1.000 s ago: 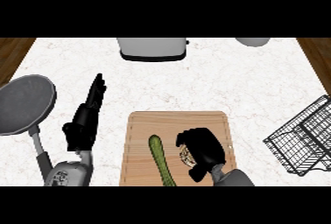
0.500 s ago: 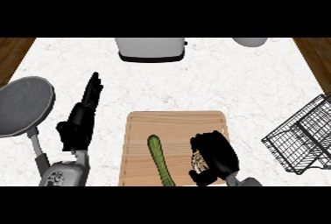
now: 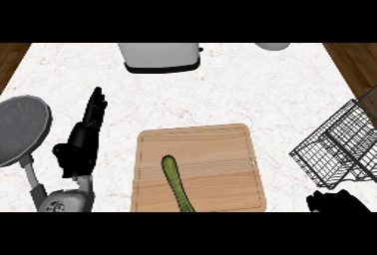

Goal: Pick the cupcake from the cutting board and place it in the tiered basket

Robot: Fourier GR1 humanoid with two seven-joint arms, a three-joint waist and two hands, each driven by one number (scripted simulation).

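Left robot hand (image 3: 83, 142) lay open over the counter (image 3: 250, 99) near its left edge, fingers straight and pointing toward the far edge, holding nothing, with its grey forearm (image 3: 68, 201) coming in from the near edge. Right robot hand (image 3: 338, 201) showed only in part at the near right corner, cut by the view's lower edge; open or closed could not be told. The cupcake did not show, so its place could not be told. Just right of the left robot hand sat the cutting board (image 3: 221, 154), against the near edge at the counter's middle, well apart from the right robot hand. A long green cucumber (image 3: 177, 182) lay on the board's left half, running toward the near edge. The tiered basket (image 3: 335, 152), dark wire, stood at the right edge, tilted in view, just beyond the right robot hand and apart from the board. A grey pan (image 3: 22, 129) sat at the left edge, left of the left robot hand, with its handle (image 3: 31, 175) pointing toward the near edge. A toaster (image 3: 160, 57) stood at the far edge, and a white object (image 3: 273, 46), cut off by the view, sat to its right at the far edge.
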